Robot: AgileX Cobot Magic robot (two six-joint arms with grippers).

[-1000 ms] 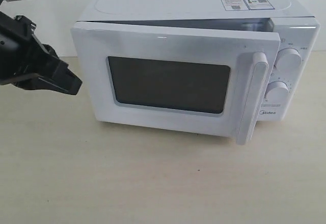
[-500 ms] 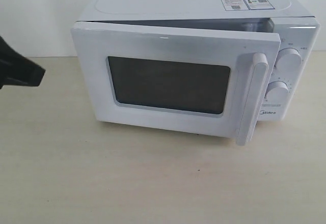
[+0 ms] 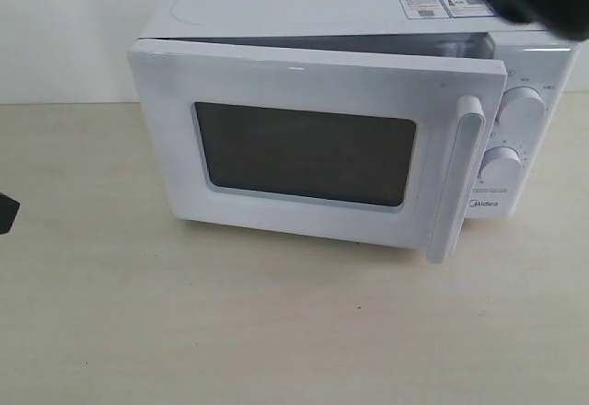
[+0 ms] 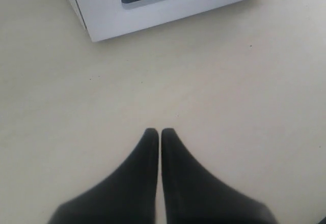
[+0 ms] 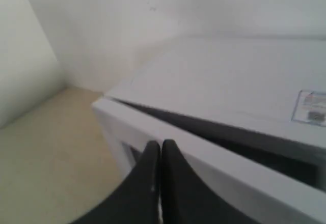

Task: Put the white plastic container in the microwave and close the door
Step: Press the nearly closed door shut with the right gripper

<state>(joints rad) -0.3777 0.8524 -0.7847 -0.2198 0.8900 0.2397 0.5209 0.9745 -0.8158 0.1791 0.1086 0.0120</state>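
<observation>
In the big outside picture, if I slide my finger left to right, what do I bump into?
left tool → door's dark window → door's white handle → two round knobs

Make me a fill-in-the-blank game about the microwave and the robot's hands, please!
1. The microwave has ___ round knobs.
2. Its door is ajar, with a dark gap along its ___ edge.
3. The brand name under the knobs reads ___.
4. The left hand and the right hand are both ___, fingers touching.
Missing words: two; top; Midea; shut.
</observation>
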